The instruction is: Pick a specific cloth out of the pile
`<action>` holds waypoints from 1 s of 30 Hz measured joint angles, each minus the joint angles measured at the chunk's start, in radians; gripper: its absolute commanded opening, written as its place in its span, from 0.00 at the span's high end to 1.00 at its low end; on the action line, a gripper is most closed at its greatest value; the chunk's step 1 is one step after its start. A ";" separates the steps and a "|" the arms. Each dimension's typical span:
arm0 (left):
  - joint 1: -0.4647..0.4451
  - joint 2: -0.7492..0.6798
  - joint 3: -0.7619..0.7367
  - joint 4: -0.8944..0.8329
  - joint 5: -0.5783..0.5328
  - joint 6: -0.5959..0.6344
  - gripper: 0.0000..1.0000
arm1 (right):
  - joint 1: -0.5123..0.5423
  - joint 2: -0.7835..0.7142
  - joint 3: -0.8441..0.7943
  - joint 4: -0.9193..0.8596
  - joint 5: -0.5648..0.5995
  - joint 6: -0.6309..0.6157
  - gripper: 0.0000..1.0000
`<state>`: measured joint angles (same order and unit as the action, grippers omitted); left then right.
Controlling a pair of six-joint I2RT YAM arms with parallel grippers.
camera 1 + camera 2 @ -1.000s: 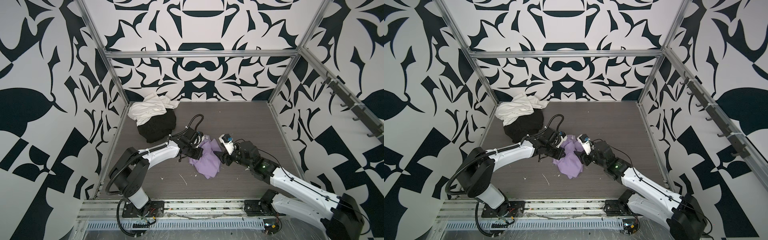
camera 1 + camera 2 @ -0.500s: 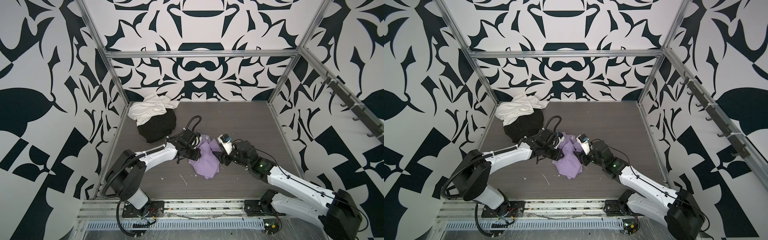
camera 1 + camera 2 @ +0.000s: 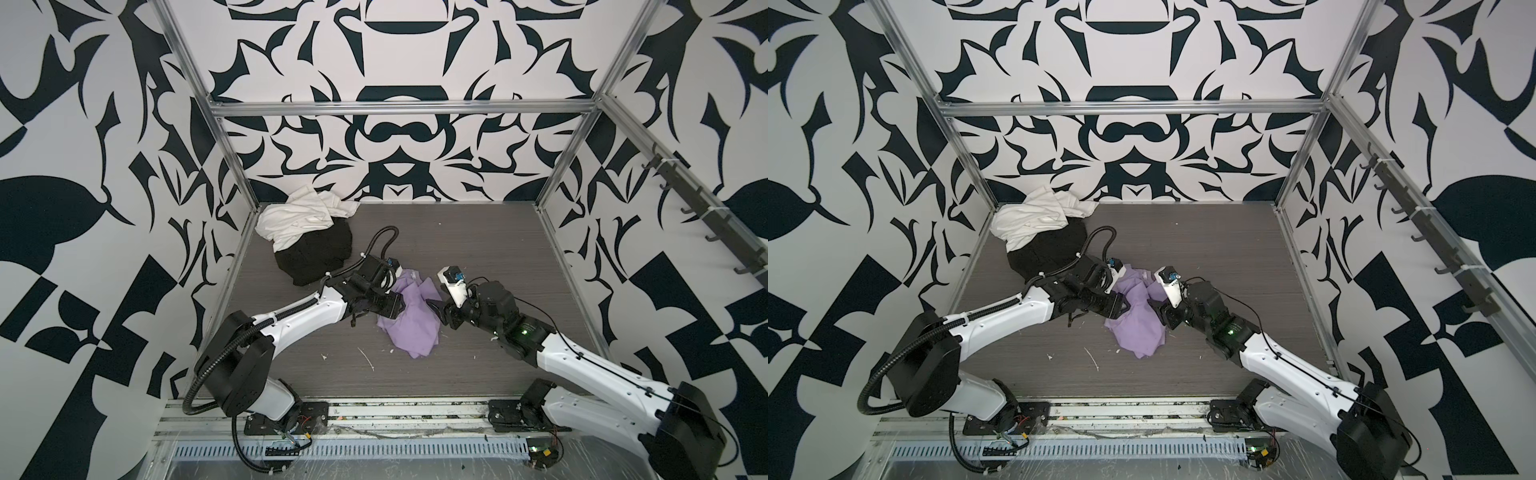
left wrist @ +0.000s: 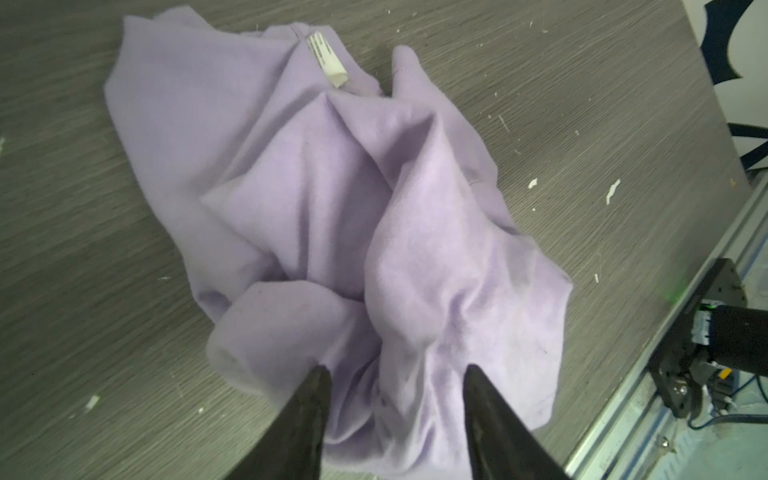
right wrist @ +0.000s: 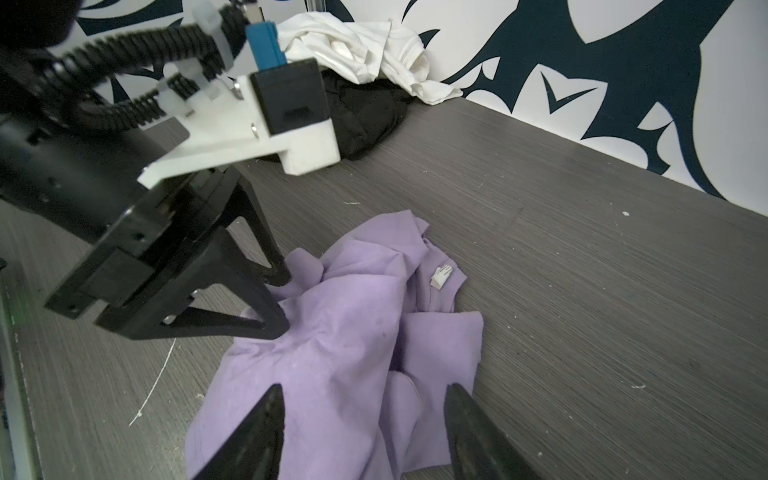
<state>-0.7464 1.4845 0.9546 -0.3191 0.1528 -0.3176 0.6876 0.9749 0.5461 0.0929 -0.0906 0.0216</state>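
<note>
Grey tabletop (image 3: 478,249); lavender cloth (image 3: 411,328) well apart from pile (image 3: 316,249). Lies lengthwise between left gripper (image 4: 395,370) and right gripper (image 5: 363,388), both spread, clamping nothing.

Overhead pair; seemingly opposed wrist views over cloth (image 4: 332,208)

The cloth (image 3: 411,326) is plain lavender with a white tag (image 4: 327,61). The pile (image 3: 307,241) has 1 off-white cloth (image 3: 293,216) and 1 black cloth (image 3: 322,259). Grey woodgrain table (image 3: 465,245); black-and-white patterned walls (image 3: 399,62).

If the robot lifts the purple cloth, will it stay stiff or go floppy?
Probably floppy: the purple cloth lies in soft folds and wrinkles. It looks thin, so likely light. Pushed, it would probably bunch up, not slide whole.
</note>
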 measured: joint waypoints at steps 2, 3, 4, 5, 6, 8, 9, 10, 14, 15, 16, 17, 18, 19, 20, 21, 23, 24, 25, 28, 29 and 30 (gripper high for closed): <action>0.000 -0.011 0.000 0.000 0.000 0.000 0.43 | -0.004 -0.002 0.000 0.000 0.006 -0.002 0.37; 0.000 -0.018 0.000 -0.001 -0.002 0.000 0.43 | -0.006 -0.004 0.000 0.000 0.010 -0.002 0.37; 0.000 -0.026 0.000 -0.001 -0.005 0.000 0.41 | -0.008 -0.008 0.000 0.002 0.018 -0.003 0.37; 0.000 -0.035 0.000 -0.001 -0.009 -0.001 0.39 | -0.008 -0.010 0.000 0.003 0.026 -0.003 0.37; 0.000 -0.048 -0.003 0.000 -0.016 -0.003 0.37 | -0.010 -0.013 0.000 0.003 0.041 -0.004 0.37; 0.001 -0.080 -0.013 0.002 -0.034 -0.009 0.30 | -0.011 -0.016 0.000 0.003 0.076 -0.012 0.38; 0.003 -0.102 -0.024 0.006 -0.046 -0.011 0.27 | -0.012 -0.016 0.000 0.003 0.107 -0.018 0.36; 0.007 -0.125 -0.037 0.010 -0.055 -0.015 0.24 | -0.012 -0.016 0.000 0.002 0.152 -0.024 0.32; 0.034 -0.216 -0.079 0.027 -0.098 -0.027 0.18 | -0.024 -0.016 -0.002 0.025 0.359 -0.043 0.27; 0.043 -0.238 -0.084 0.026 -0.110 -0.027 0.17 | -0.032 -0.014 -0.007 0.045 0.409 -0.049 0.28; 0.053 -0.256 -0.085 0.028 -0.124 -0.027 0.17 | -0.039 -0.011 -0.014 0.069 0.458 -0.053 0.28; 0.064 -0.276 -0.087 0.028 -0.137 -0.027 0.16 | -0.045 -0.005 -0.026 0.099 0.512 -0.060 0.28; 0.077 -0.298 -0.092 0.031 -0.156 -0.029 0.16 | -0.050 0.003 -0.037 0.127 0.557 -0.068 0.28; 0.087 -0.317 -0.098 0.032 -0.173 -0.032 0.11 | -0.054 0.012 -0.048 0.151 0.594 -0.075 0.28; 0.097 -0.338 -0.108 0.034 -0.195 -0.039 0.09 | -0.060 0.027 -0.063 0.182 0.635 -0.086 0.27; 0.104 -0.359 -0.119 0.036 -0.222 -0.047 0.07 | -0.065 0.043 -0.079 0.213 0.669 -0.102 0.26; 0.113 -0.396 -0.145 0.043 -0.284 -0.056 0.03 | -0.079 0.075 -0.106 0.269 0.713 -0.136 0.22; 0.113 -0.412 -0.158 0.045 -0.325 -0.065 0.00 | -0.089 0.093 -0.120 0.297 0.725 -0.158 0.21; 0.114 -0.424 -0.170 0.048 -0.364 -0.071 0.00 | -0.100 0.111 -0.133 0.326 0.732 -0.179 0.20; 0.118 -0.433 -0.216 0.097 -0.483 -0.039 0.04 | -0.161 0.173 -0.181 0.430 0.729 -0.227 0.17; 0.119 -0.428 -0.245 0.137 -0.534 -0.005 0.04 | -0.204 0.202 -0.201 0.471 0.708 -0.231 0.18; 0.127 -0.420 -0.282 0.188 -0.578 0.040 0.03 | -0.253 0.237 -0.218 0.515 0.681 -0.227 0.18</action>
<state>-0.6193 1.0649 0.6731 -0.1314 -0.4252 -0.2775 0.4351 1.2118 0.3279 0.6075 0.5903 -0.2050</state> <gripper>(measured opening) 0.962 0.825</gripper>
